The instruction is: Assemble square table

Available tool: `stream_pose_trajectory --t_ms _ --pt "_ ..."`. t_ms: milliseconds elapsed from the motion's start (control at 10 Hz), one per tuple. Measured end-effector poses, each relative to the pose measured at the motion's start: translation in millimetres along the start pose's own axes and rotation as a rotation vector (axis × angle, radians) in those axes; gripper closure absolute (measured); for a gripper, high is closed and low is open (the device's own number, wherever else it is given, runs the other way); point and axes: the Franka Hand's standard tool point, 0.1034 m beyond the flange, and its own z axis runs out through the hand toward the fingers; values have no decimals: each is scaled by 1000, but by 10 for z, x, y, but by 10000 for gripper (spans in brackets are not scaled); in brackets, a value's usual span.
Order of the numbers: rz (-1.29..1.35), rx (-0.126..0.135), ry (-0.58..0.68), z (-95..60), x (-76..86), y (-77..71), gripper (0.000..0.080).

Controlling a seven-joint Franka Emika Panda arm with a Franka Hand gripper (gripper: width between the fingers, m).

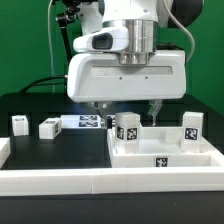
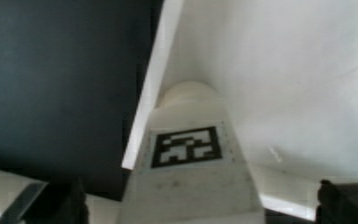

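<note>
Hovers with the fingers [image 2: 348,200] spread wide and pinching nothing, straddling an upright tagged leg [image 1: 127,129] that stands between them at a corner of the square table slab [image 1: 165,160]. Cannot tell whether its foot sits in a corner hole: blurred in the wrist view, small in the exterior view. Finds a second leg [image 1: 190,127] on the slab to the exterior view's right of the fingers, and two loose legs [image 1: 48,127] on the counter [image 1: 30,105] well to their left.

Exterior view: bright, even lighting, mild overall softness; white surfaces lose edge detail. Wrist view: blurred throughout, whites near overexposure, fingers [image 2: 19,205] dark and unfocused.
</note>
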Motion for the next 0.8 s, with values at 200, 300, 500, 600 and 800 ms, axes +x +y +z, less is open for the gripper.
stream_pose_trajectory --t_ms 200,300,500,600,800 --pt "24 0 -1 4 -3 1 413" --pt "24 0 -1 4 -3 3 413" --pt "49 0 -1 4 -3 4 512" --pt "60 0 -1 4 -3 4 511" --pt "207 1 0 3 -2 3 511"
